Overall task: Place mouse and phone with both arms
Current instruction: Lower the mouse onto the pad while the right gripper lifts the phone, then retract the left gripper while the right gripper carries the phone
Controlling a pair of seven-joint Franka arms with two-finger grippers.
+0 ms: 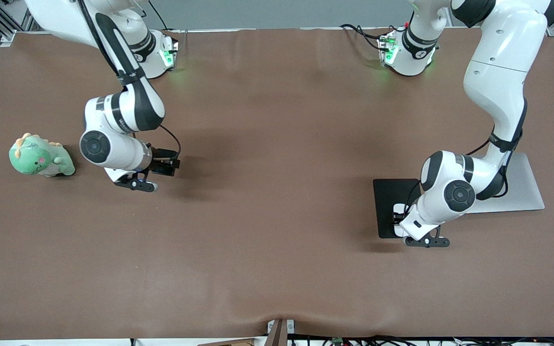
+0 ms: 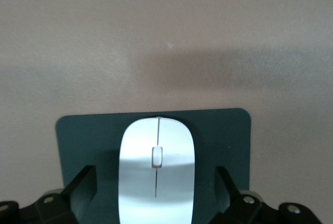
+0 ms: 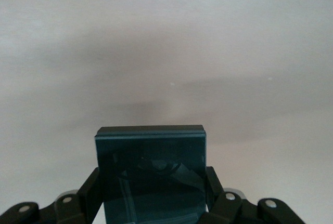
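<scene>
Straddling the glossy white oval mouse (image 2: 156,169) on the flat black mouse pad (image 2: 83,141), the left gripper (image 2: 156,187) stands spread wide — the right gripper (image 3: 152,187) clamps the black rectangular phone (image 3: 151,174) over bare tabletop.

A broad brown table (image 1: 277,240) fills the room — grey floor and metal framing at its edges.

Mouse (image 2: 156,172): rear end cut off by the left wrist view's edge; in the front view mostly covered by the left arm above the left pincer (image 1: 398,222).
Phone (image 3: 151,174): end between the right pincer (image 3: 151,193) fingers cut off; contact hidden.
</scene>
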